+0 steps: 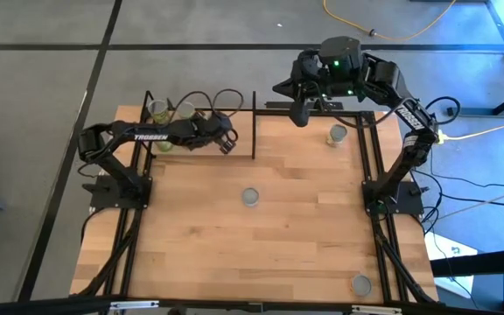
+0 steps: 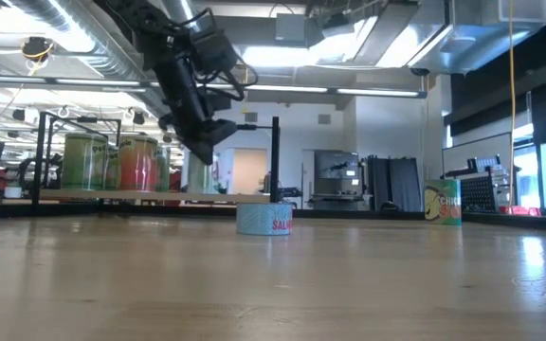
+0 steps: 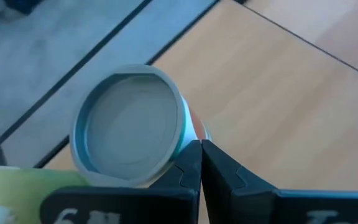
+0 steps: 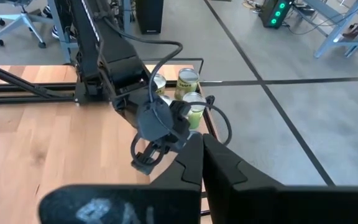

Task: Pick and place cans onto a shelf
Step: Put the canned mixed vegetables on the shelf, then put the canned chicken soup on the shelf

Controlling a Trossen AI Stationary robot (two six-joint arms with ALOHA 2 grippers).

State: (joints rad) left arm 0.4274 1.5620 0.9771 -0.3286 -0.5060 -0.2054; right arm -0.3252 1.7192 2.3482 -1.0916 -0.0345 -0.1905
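Left wrist view: a can (image 3: 129,124) fills the near field, blurred; only its pale recessed top and a sliver of red-orange label are legible. A green-yellow can (image 3: 17,190) is cut off by the picture's edge and partly hidden behind the left gripper (image 3: 201,163). High view: the cans on the shelf (image 1: 175,108) are partly covered by the left arm and cables; their count and labels cannot be told. Low view: the grey-blue can (image 2: 264,219) shows only the letters "SAL"; the far can (image 2: 443,203) label can be partly read, "CHIC". Right wrist view: the right gripper (image 4: 202,158) is cropped at the base
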